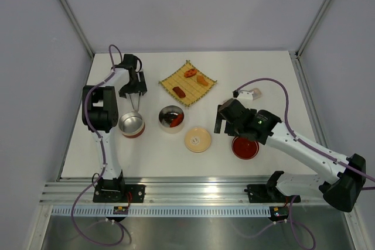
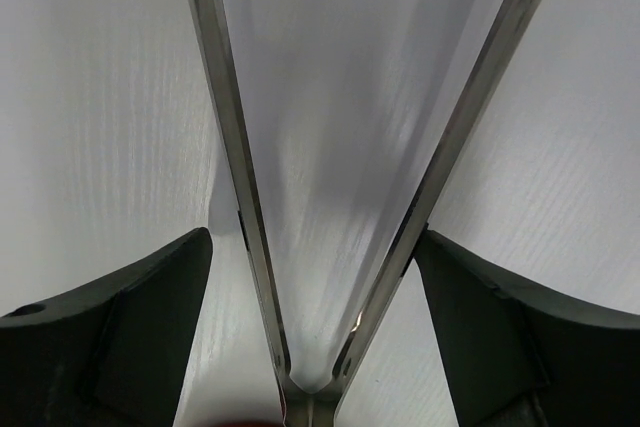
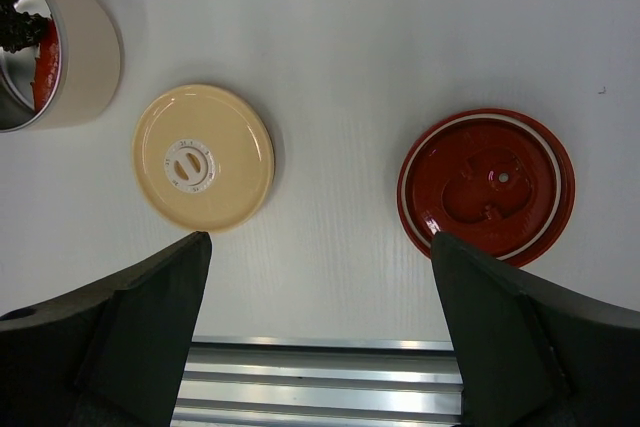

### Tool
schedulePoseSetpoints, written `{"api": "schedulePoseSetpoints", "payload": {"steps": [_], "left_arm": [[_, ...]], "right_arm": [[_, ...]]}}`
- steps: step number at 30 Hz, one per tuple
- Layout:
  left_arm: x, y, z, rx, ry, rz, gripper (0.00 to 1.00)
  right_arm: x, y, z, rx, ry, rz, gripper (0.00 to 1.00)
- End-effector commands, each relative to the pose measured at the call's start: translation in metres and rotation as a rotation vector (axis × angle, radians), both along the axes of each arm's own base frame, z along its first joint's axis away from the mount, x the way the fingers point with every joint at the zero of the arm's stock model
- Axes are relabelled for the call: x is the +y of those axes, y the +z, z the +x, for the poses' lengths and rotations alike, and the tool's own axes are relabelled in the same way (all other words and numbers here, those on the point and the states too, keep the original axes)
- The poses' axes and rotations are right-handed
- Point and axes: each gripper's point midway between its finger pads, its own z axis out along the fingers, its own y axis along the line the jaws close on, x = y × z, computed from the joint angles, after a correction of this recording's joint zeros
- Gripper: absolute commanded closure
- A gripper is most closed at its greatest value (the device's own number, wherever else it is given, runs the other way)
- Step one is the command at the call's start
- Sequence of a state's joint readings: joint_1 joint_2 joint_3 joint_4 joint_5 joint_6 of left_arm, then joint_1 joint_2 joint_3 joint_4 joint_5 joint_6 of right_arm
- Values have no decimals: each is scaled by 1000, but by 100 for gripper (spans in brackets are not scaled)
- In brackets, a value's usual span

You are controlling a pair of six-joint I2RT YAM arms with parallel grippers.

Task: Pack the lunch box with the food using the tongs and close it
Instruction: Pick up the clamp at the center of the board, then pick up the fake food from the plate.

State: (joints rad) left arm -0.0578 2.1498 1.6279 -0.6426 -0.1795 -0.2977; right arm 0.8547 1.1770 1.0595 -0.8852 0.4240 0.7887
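The left gripper (image 1: 134, 88) has its fingers spread and straddles the tongs (image 2: 235, 147). The two silver arms run between the fingers, one finger touching its arm and the other just apart from it. In the top view the tongs point toward 6 o'clock, at the red-brown tin (image 1: 132, 125). The lunch box (image 1: 171, 119), with food (image 1: 175, 120) inside, sits at 4 o'clock from that gripper. Its cream lid (image 1: 198, 139) lies off the box, at 4 o'clock of it. Three more pieces lie on the woven mat (image 1: 193, 93) at 1 o'clock of the box. The right gripper (image 3: 320, 237) is wide open and holds nothing, near the cream lid and the red lid (image 3: 487, 185).
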Motion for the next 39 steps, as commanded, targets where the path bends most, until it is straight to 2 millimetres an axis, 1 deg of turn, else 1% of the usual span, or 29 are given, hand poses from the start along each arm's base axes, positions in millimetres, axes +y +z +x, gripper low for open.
{"api": "schedulePoseSetpoints", "payload": {"steps": [1,2,3,5,6,8,9,11,12,13,15,16,17,18,19,20,21,22,25,26,28,29,30,31,33,34,36,37,39], "left_arm": [[3,4,18,-32,-3,9,16],[3,4,20,-32,-4,7,19],[2,3,23,-34,-4,3,31],[0,6,24,-37,-2,-10,50],[-2,13,26,-51,-4,-20,64],[-3,27,28,-79,0,-26,75],[-2,46,32,-118,3,-22,77],[1,72,36,-169,9,-11,81],[3,100,39,-223,16,0,85],[4,114,39,-248,17,3,87],[1,141,37,-291,6,-5,87],[-1,159,38,-327,-1,-9,87],[-8,180,35,-367,-26,-14,87],[-16,188,31,-367,-52,-23,87],[-23,201,30,-386,-87,-20,86],[-40,210,25,-390,-133,-25,85],[-50,208,16,-352,-169,-26,85],[-71,213,12,-349,-231,-22,83],[-97,209,-1,-309,-331,20,79],[-115,207,-6,-302,-376,30,78],[-130,199,-9,-281,-430,39,76],[-142,197,-11,-275,-461,40,71],[-147,190,-11,-260,-478,44,68],[-152,189,-12,-255,-496,49,65],[-162,192,-11,-265,-519,54,62],[-165,190,-9,-264,-526,55,62],[-172,196,-6,-287,-539,44,61],[-175,195,-5,-286,-548,42,60],[-178,199,-3,-295,-556,36,60]], "right_arm": [[-2,7,-2,-17,-17,24,1],[-3,9,-3,-18,-16,23,0],[-5,10,-3,-22,-19,20,0],[-9,11,-5,-24,-26,17,1],[-10,11,-5,-25,-30,14,1],[-12,12,-6,-29,-34,17,1],[-11,12,-5,-30,-35,16,0],[-12,12,-6,-29,-36,19,0],[-12,13,-5,-32,-39,20,0],[-11,14,-5,-35,-37,24,1],[-10,16,-3,-42,-40,25,1],[-9,18,-2,-46,-37,31,1],[-7,18,-1,-49,-33,31,0],[-6,19,0,-51,-29,32,1],[-5,19,2,-49,-27,26,1],[-4,20,2,-51,-25,26,1],[-3,20,3,-51,-22,21,1],[-2,21,4,-51,-21,20,1],[0,24,6,-54,-18,26,1],[1,24,5,-53,-15,29,1],[-1,25,5,-55,-17,29,0],[-1,25,5,-55,-18,32,0],[-1,24,4,-54,-17,29,1],[-2,24,4,-54,-19,28,0],[-6,25,2,-53,-25,20,0],[-7,25,1,-54,-30,22,1],[-8,25,1,-55,-34,25,0],[-9,24,0,-54,-36,26,1],[-9,23,0,-55,-41,26,0]]}}
